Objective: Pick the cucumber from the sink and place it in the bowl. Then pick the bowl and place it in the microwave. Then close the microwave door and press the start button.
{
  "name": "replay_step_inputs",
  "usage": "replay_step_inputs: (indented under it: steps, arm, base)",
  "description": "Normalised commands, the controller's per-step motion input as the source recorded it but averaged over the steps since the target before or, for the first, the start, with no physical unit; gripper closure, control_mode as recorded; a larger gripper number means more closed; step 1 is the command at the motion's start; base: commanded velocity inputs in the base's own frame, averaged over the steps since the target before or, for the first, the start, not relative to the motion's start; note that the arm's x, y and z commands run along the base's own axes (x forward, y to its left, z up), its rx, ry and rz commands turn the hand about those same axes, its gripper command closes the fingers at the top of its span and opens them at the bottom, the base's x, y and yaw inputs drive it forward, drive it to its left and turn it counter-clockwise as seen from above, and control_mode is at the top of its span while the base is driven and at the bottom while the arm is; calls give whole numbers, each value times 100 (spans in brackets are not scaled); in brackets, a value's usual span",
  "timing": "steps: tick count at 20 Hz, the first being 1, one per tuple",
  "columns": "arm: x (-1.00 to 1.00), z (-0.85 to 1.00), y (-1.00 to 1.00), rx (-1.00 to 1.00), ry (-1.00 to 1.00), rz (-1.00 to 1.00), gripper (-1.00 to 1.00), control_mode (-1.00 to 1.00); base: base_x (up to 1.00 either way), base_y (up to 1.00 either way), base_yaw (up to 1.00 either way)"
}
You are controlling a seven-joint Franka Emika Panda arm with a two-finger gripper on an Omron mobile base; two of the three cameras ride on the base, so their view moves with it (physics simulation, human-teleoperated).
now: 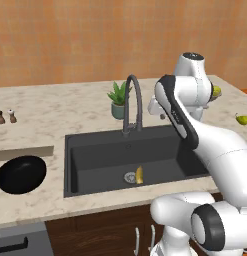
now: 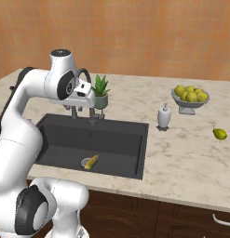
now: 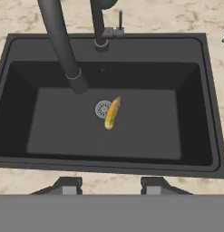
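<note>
A white robot arm reaches over a dark grey sink [image 1: 85,150] set in a pale marble tabletop [image 2: 181,153]. Its fingers [image 3: 104,185] hover high above the basin, parted with an empty gap between them. The small yellow cucumber [image 3: 112,113] lies on the sink floor, touching the round silver drain [image 3: 102,108], below the faucet [image 1: 133,102]. A black bowl [image 1: 21,174] sits on the tabletop left of the sink, well apart from the cucumber.

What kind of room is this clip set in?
A simulated kitchen, most likely: a marble-look counter with a dark built-in sink and gooseneck faucet, a footed fruit bowl, and salt and pepper shakers beside a black bowl.
</note>
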Motion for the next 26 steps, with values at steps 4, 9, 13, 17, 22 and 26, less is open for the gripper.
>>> replay_step_inputs:
  steps: [4, 9, 13, 17, 22, 26]
  arm:
    - [-29, -3, 0, 0, 0, 0, -100, -100]
    - [-67, -19, 0, 0, 0, 0, -100, -100]
    - [-36, -15, -2, 0, 0, 5, -100, -100]
    - [-2, -8, -26, 0, -5, 43, -100, -100]
    - [0, -15, -40, 4, -21, 61, -100, -100]
    - [8, -24, -16, 6, -28, 66, -100, -100]
  base:
    - [0, 0, 0]
    - [0, 0, 0]
    - [0, 0, 0]
    - [0, 0, 0]
    - [0, 0, 0]
    - [0, 0, 0]
